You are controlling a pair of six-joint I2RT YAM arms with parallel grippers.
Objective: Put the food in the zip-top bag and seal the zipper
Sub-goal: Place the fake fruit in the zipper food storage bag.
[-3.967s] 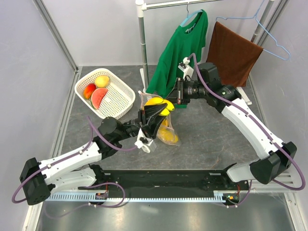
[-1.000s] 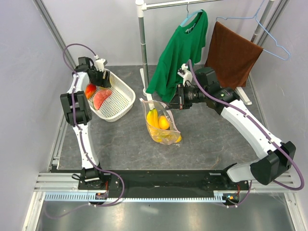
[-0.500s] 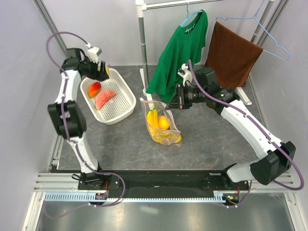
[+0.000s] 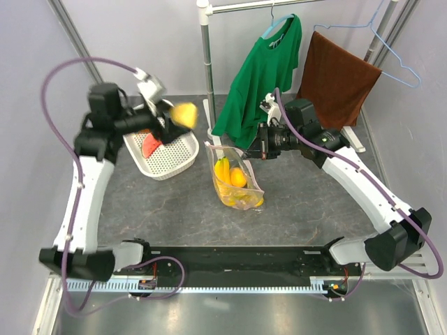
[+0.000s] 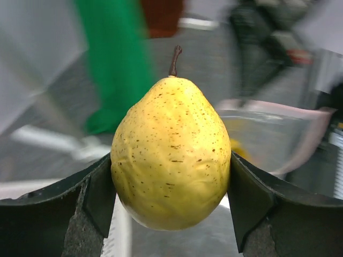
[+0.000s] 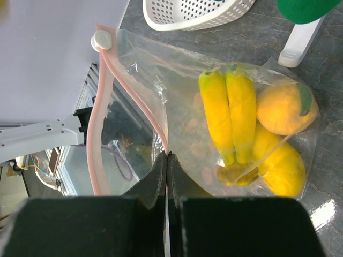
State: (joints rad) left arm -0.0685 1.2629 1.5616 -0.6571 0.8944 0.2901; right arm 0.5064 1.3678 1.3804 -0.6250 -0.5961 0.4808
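My left gripper is shut on a yellow speckled pear and holds it in the air between the white basket and the zip-top bag. The pear also shows in the top view. My right gripper is shut on the bag's pinkish zipper edge and holds the mouth up and open. Inside the bag lie a banana bunch and yellow-orange fruits. A red-and-green watermelon piece lies in the basket.
A green shirt and a brown towel hang on a rack with a white pole behind the bag. Grey walls stand at left and back. The rack's white foot stands near the bag.
My left arm has lifted the pear out of the basket and swung it right, toward the bag. My right gripper and the bag have stayed in place.
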